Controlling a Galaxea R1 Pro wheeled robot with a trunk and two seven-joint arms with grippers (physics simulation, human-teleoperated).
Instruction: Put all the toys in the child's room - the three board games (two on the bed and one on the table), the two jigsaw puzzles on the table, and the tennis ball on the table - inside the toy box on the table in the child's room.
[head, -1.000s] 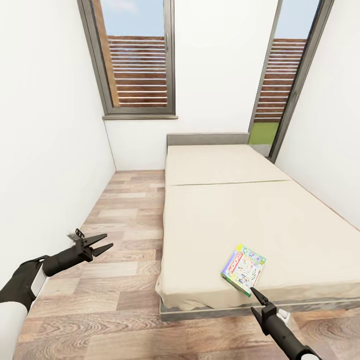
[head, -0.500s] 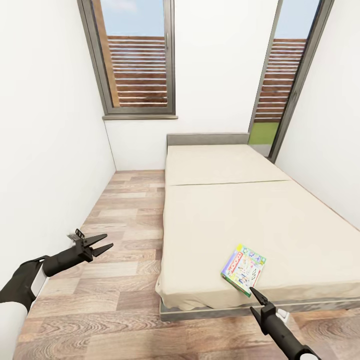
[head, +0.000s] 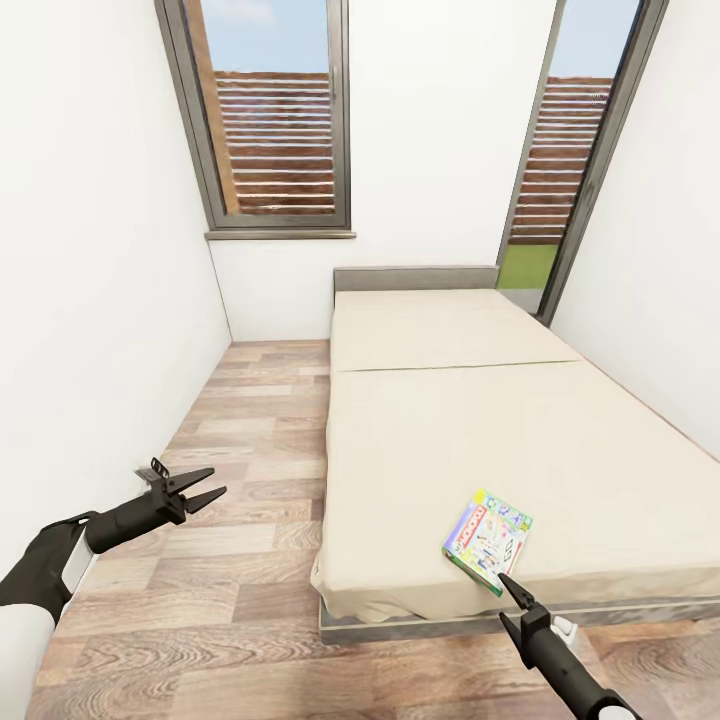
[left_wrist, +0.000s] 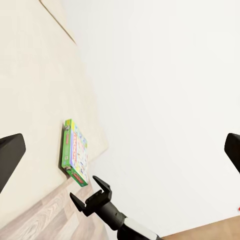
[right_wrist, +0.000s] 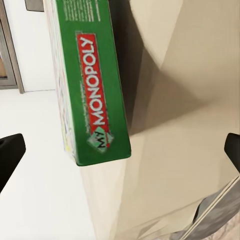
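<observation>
Beige mattress of the bed (head: 480, 420) filling the centre and right of the head view, grey headboard up at twelve o'clock against the white wall, two tall windows (head: 275, 120) behind. Wood-plank floor (head: 250, 450) running along the nine o'clock side, white walls close on both flanks — a narrow room, little space to swing an arm.

Lying flat near the bed's foot corner, at about five o'clock: a Monopoly board game (head: 488, 538), white and green with a red band (title legible along its green edge in the right wrist view (right_wrist: 92, 85)). Probably light and stiff, a thin cardboard box with a slick printed face; likely to slide on the soft sheet rather than lift if pushed. Best taken by the near long edge, pinched across its thickness, since the mattress should give a little under the lower finger.

Right gripper (head: 511, 590) just short of the box's near corner, jaws spread apart and empty, pointed at that green edge; also visible from the left wrist (left_wrist: 91, 194). Left gripper (head: 200, 487) hovering over the floor at eight o'clock, well apart from the bed, jaws parted, holding nothing.
</observation>
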